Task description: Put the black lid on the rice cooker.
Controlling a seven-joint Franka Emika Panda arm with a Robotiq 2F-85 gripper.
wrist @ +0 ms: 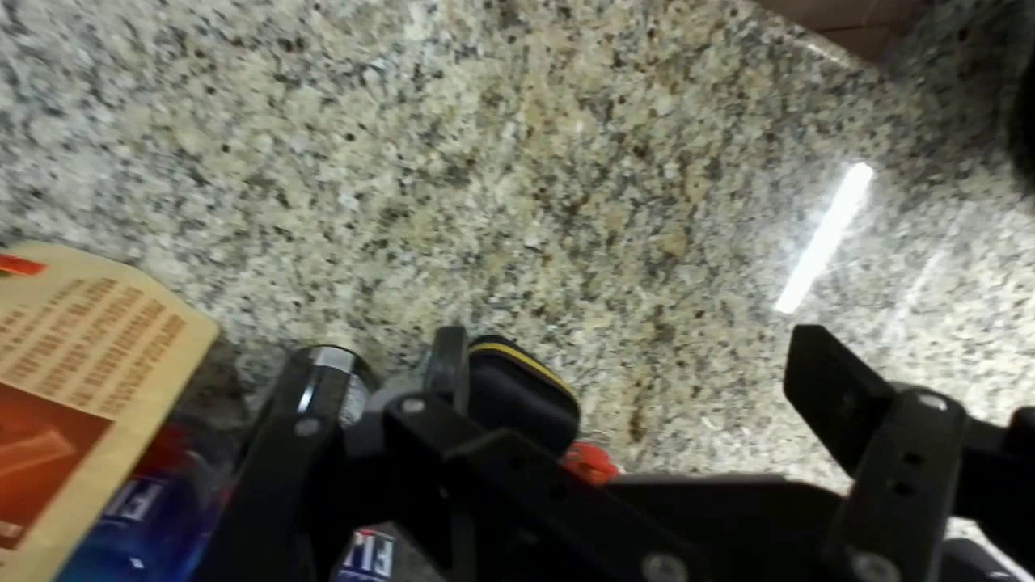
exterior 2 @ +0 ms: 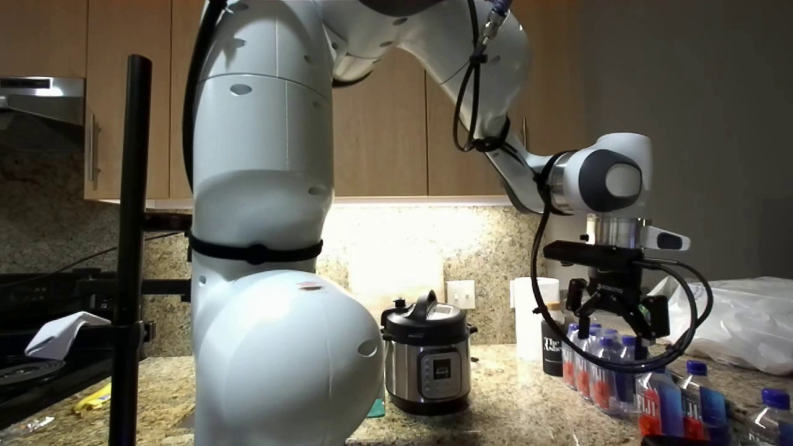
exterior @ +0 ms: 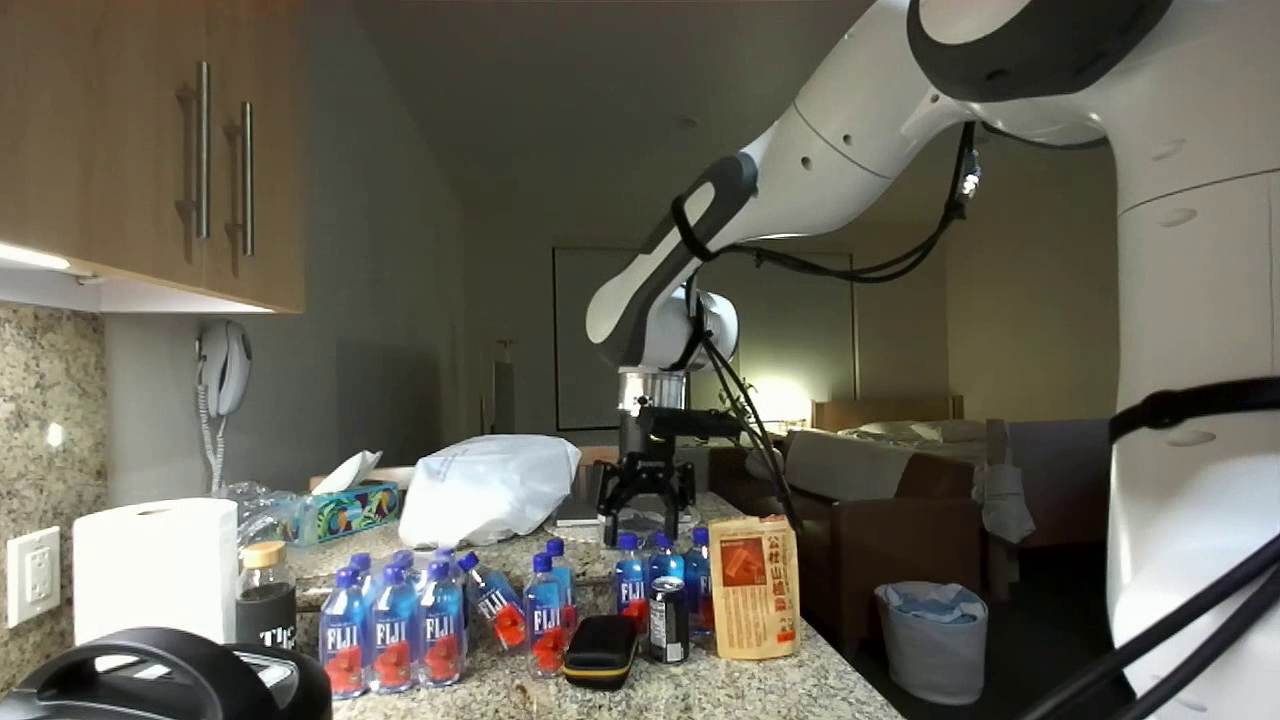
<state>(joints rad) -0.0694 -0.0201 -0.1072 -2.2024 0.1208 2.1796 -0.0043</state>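
Hanging above the counter (wrist: pixel 485 202), the gripper (exterior: pixel 641 528) is empty, fingers (wrist: pixel 837 396) apart, presumably because nothing needs carrying: the lid (exterior 2: pixel 424 330) already sits on the cooker (exterior 2: pixel 406 371), handle (exterior: pixel 160 643) up for lifting.

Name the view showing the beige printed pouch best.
An exterior view: the beige printed pouch stands upright, uncropped, a printed face toward the camera. The wrist view cuts it off at the left edge; these two views alone show it.
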